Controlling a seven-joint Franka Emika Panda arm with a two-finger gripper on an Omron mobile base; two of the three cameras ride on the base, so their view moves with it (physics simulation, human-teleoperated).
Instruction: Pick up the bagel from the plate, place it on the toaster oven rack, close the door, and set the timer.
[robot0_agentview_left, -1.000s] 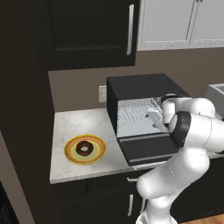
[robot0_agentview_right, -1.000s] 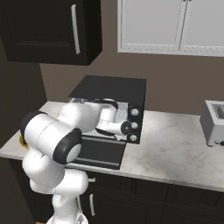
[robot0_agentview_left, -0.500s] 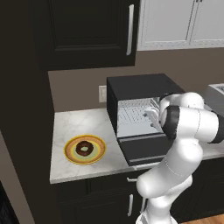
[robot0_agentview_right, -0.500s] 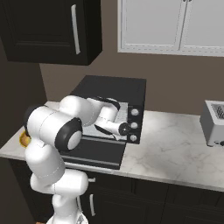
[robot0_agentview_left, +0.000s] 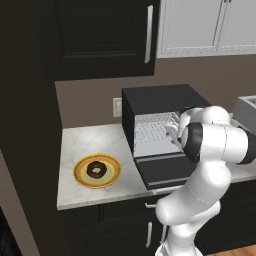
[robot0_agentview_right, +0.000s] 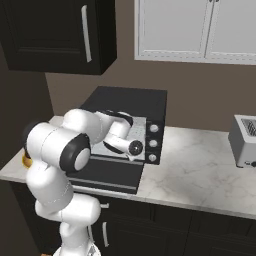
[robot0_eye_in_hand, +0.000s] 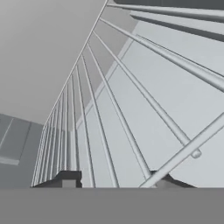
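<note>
One bagel (robot0_agentview_left: 96, 170) lies flat in the middle of the plate (robot0_agentview_left: 113, 176), which sits on the marble table (robot0_agentview_left: 80, 145) well to the left of the toaster oven (robot0_agentview_left: 160, 100). The door (robot0_agentview_left: 167, 171) hangs down flat in front of the cavity, and the toaster oven rack (robot0_agentview_left: 152, 131) lies level inside. My pincer (robot0_eye_in_hand: 114, 180) reaches into that cavity just above the rack; in the hand view its wires fan out close under my two dark fingertips (robot0_eye_in_hand: 65, 179), which stand apart with nothing between them, so the pincer is open and empty. In the right base view my forearm crosses the oven mouth beside the round knobs (robot0_agentview_right: 153, 143), and a pale toaster (robot0_agentview_right: 245, 141) stands far off to the right.
</note>
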